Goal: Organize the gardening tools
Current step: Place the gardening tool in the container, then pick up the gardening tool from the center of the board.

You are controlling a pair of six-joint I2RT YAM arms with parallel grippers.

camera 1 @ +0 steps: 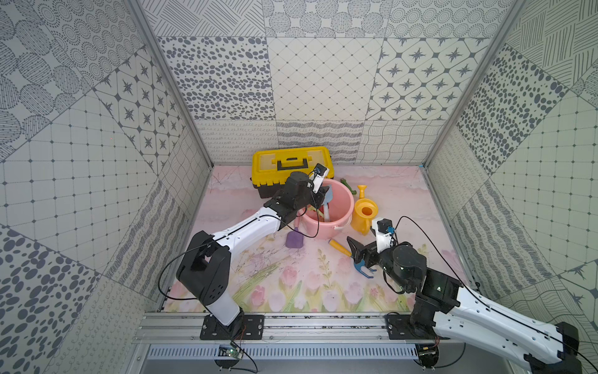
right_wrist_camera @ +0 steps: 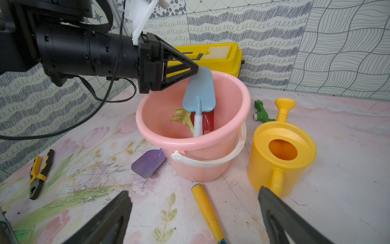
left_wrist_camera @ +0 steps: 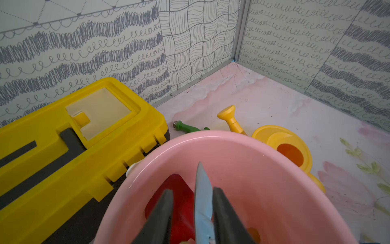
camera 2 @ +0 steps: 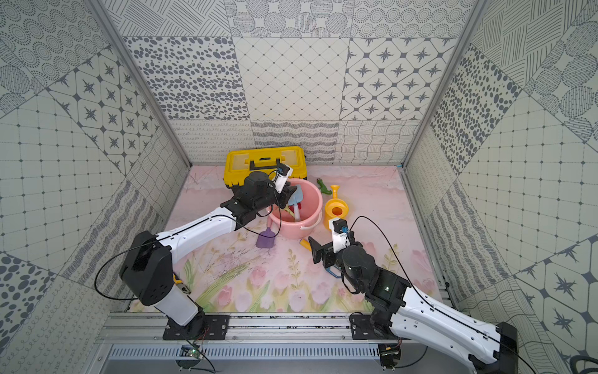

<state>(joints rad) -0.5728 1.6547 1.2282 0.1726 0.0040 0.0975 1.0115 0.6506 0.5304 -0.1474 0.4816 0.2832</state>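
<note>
pink bucket [camera 1: 325,231] at centre of both top views | yellow watering can [camera 1: 365,212] just right of it: likely light, hollow, rigid; take its loop handle | pale-blue trowel [right_wrist_camera: 199,93] stands in bucket, slick blade between parted, releasing jaws of left gripper [left_wrist_camera: 193,189] | blue yellow-handled fork [right_wrist_camera: 205,208] lies below bucket in frame, beneath right gripper [right_wrist_camera: 193,190], jaws wide and empty: probably stiff, grip mid-handle

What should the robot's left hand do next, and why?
Probably lift the left gripper straight up: its jaws stand apart around the pale-blue trowel, which already stands handle-down in the pink bucket.
</note>
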